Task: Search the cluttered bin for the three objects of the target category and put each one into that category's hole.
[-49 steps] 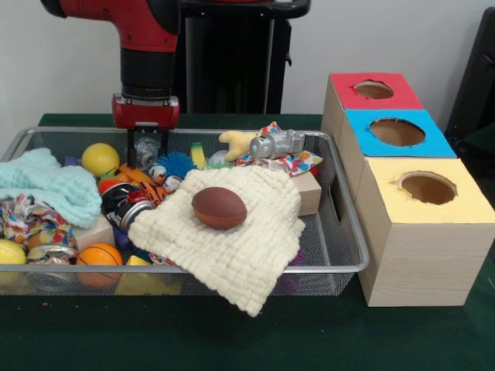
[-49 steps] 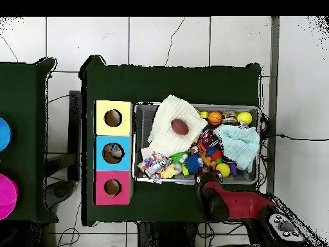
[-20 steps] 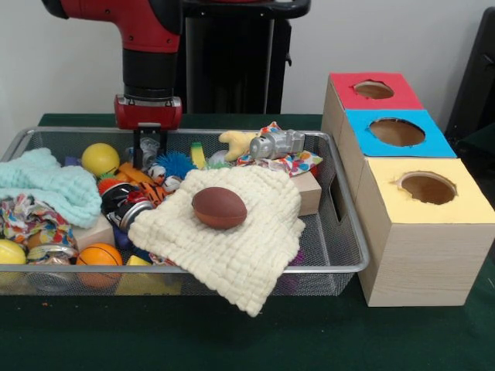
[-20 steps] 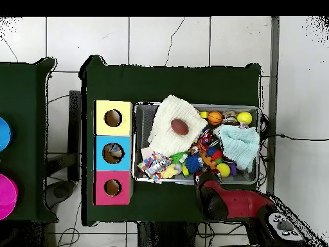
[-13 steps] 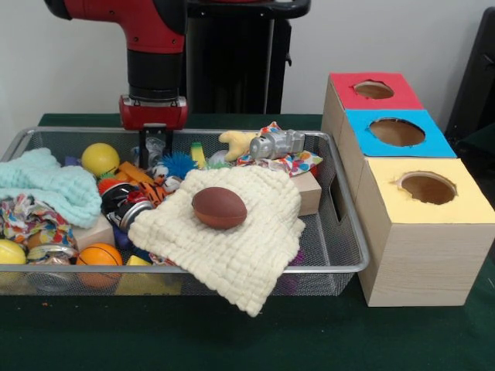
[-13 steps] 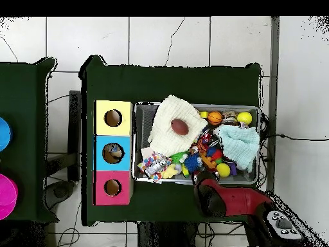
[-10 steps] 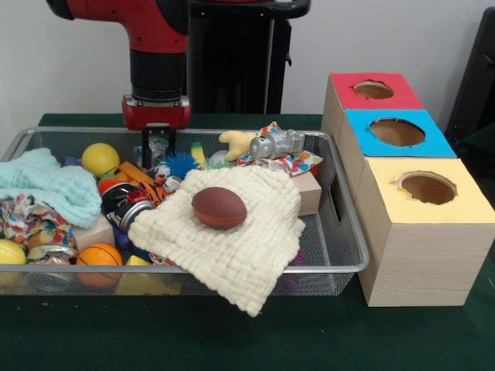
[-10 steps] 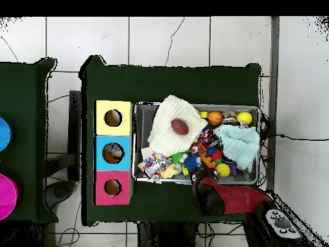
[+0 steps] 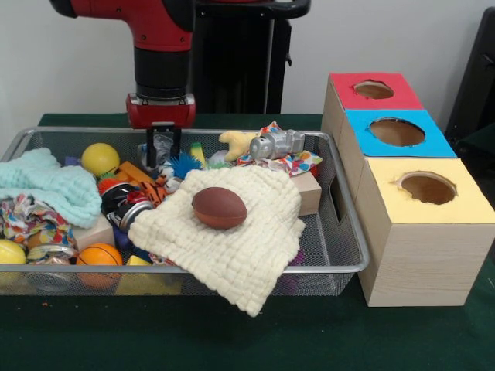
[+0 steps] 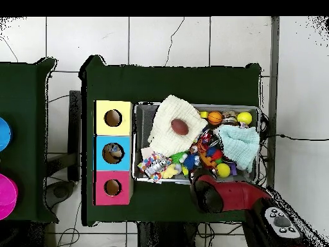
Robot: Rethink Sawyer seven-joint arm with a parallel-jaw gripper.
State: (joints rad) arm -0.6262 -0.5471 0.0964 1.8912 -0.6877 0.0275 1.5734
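Note:
The silver wire-mesh bin [image 9: 232, 269] fills the left of the table in the front view and is full of clutter; it also shows in the overhead view [image 10: 193, 106]. The hole [image 9: 373, 90] in the red-topped box is at the far right; in the overhead view [image 10: 113, 187] it is at the lower left. My gripper [image 9: 163, 151] hangs from the red arm over the bin's far side, just above a blue spiky ball [image 9: 184, 164] and orange toys. In the overhead view the arm [image 10: 212, 196] hides the gripper.
A brown football [image 9: 219, 207] lies on a cream cloth [image 9: 247, 247] that hangs over the bin's near rim. A light blue cloth [image 9: 46, 185], yellow ball [image 9: 100, 158], orange ball [image 9: 99, 255] and silver toy [image 9: 277, 144] lie around. Blue-topped [image 9: 397, 131] and yellow-topped [image 9: 427, 188] boxes stand beside the red one.
The gripper has moved to the right along the bin's far side, still beside the blue spiky ball. The blue spiky ball has shifted slightly to the right.

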